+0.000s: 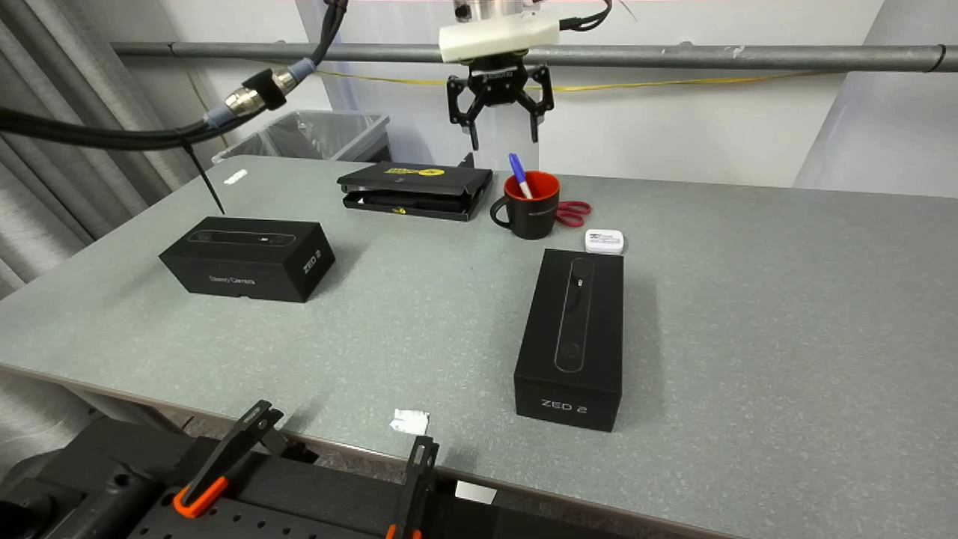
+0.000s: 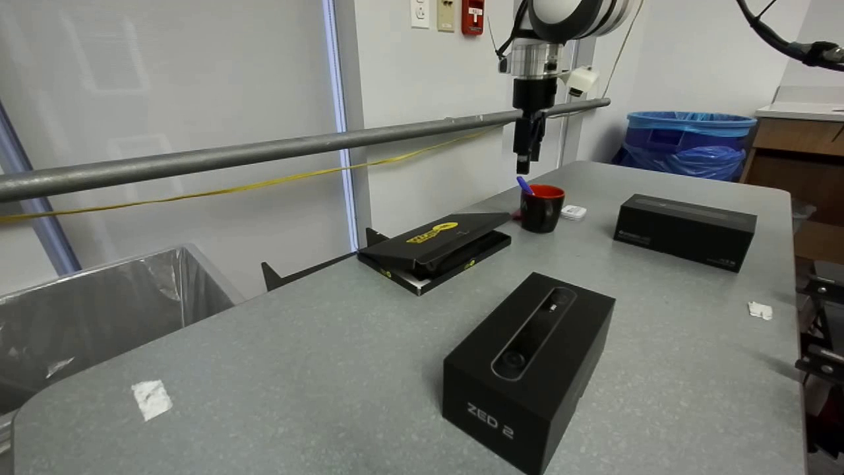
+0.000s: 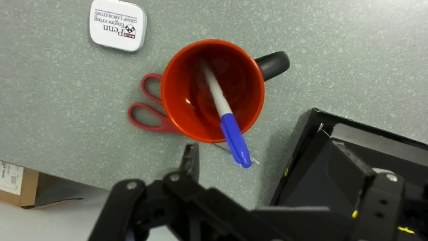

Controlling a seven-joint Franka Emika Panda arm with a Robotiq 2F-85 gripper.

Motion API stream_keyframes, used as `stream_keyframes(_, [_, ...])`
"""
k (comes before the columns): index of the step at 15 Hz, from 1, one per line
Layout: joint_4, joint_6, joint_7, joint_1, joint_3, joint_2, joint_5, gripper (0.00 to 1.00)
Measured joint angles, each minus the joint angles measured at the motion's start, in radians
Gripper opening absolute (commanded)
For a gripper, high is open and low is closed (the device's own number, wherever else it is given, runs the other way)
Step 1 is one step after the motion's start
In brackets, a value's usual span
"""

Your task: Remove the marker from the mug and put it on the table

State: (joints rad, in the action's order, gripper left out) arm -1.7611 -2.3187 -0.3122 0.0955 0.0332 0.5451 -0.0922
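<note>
While jaws hang apart abv, marker [image 3: 224,109] sits in mug [image 1: 533,219] w/ long axis tilted, blue end up past rim.

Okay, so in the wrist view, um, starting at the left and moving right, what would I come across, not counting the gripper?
Brown cardboard box in the lower corner → small white case → red scissors → mug with the marker in it → open black box.

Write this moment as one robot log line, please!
gripper: open, empty, higher than mug | marker: in mug, blue end sticking out | mug: upright on table | status: marker not removed
</note>
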Motion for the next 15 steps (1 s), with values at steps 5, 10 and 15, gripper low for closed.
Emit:
stream_keyframes(5, [0.002, 0.0, -0.035, 0.0, -0.001, 0.015, -0.025, 1.0])
stream_keyframes(10, [0.016, 0.0, -0.06, 0.0, -0.001, 0.043, -0.039, 1.0])
stream_keyframes(15, [0.051, 0.0, -0.081, 0.0, -0.001, 0.08, -0.039, 1.0])
